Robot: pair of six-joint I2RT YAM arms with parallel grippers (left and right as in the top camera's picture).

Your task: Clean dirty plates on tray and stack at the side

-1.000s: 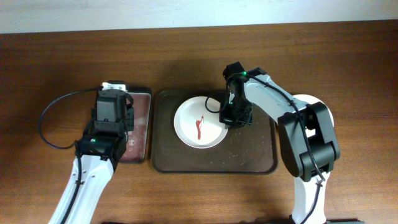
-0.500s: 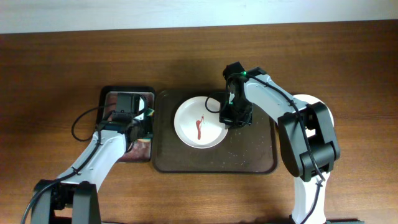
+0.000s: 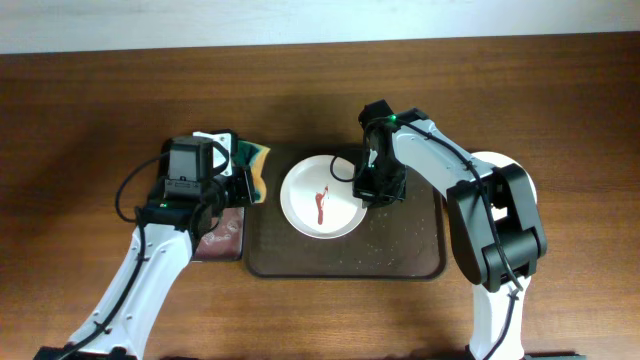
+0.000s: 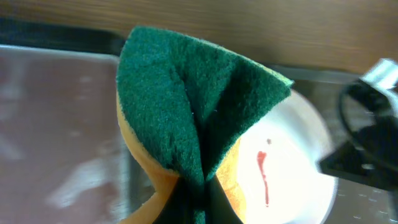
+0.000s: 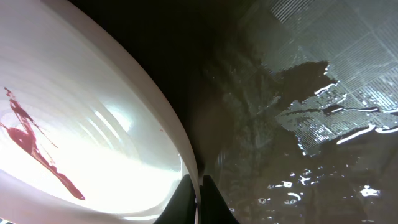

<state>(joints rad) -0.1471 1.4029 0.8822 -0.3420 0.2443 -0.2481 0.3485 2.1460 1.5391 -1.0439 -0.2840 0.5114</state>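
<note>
Now | left gripper (image 3: 244,172) clenched on folded scouring sponge (image 3: 258,168) at tray (image 3: 400,258) left rim | dirty plate (image 3: 305,212) lay just to its right, mid-tray | right gripper (image 3: 372,188) pinched plate's opposite rim.

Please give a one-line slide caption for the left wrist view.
Left hand pinching a folded green-and-yellow sponge, the red-smeared white plate just beyond it.

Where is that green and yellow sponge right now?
Overhead view: the sponge is pinched in the left fingers at the brown tray's left edge, just left of the smeared plate.
</note>
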